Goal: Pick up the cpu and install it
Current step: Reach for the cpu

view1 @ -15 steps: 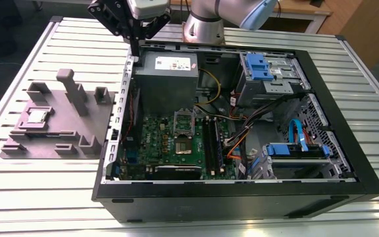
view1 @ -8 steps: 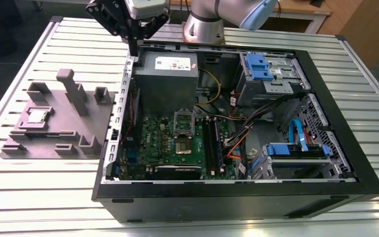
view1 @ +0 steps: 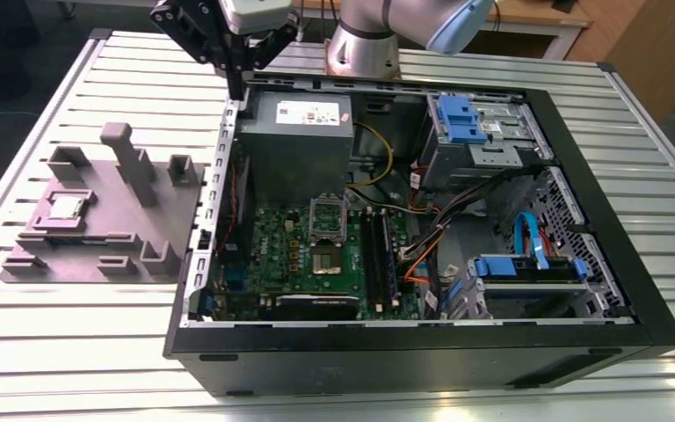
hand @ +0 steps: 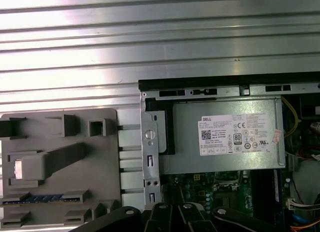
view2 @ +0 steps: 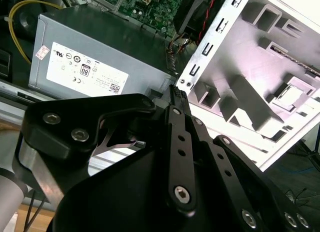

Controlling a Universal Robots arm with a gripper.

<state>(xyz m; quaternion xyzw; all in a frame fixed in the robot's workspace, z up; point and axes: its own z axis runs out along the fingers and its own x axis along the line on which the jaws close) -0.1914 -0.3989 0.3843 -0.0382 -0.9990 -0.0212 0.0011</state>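
- The slatted metal table (view1: 32, 352) carries an open computer case (view1: 408, 360), lying on its side with its black wall nearest.
- On the exterior view's left, just beside the case, sits a grey fixture block (view1: 115, 227) with upright posts and recesses.
- The cpu (view1: 66, 207) lies flat in a raised holder on the left part of that block, silvery top up. Nothing touches it, and it is well apart from the gripper.
- Inside the case the green motherboard (view1: 302, 264) lies in the near left part. The socket frame (view1: 328, 214) near its middle stands hinged up.
- Blue drive brackets (view1: 526, 266) sit on the right side of the case.
- Farther back on the left, the grey power supply box (view1: 296, 132) with its white label fills the far left corner of the case. It also shows in the first wrist view (hand: 225, 137).
- The gripper (view1: 235, 88) hangs over the far left corner of the case, just beside the power supply box, fingers pointing down.
- In the second wrist view the gripper (view2: 179, 89) has its black fingers (view2: 174, 104) drawn together to a single tip, with nothing between them.
- Farthest back, the silver arm (view1: 367, 40) rises from the table's far edge.
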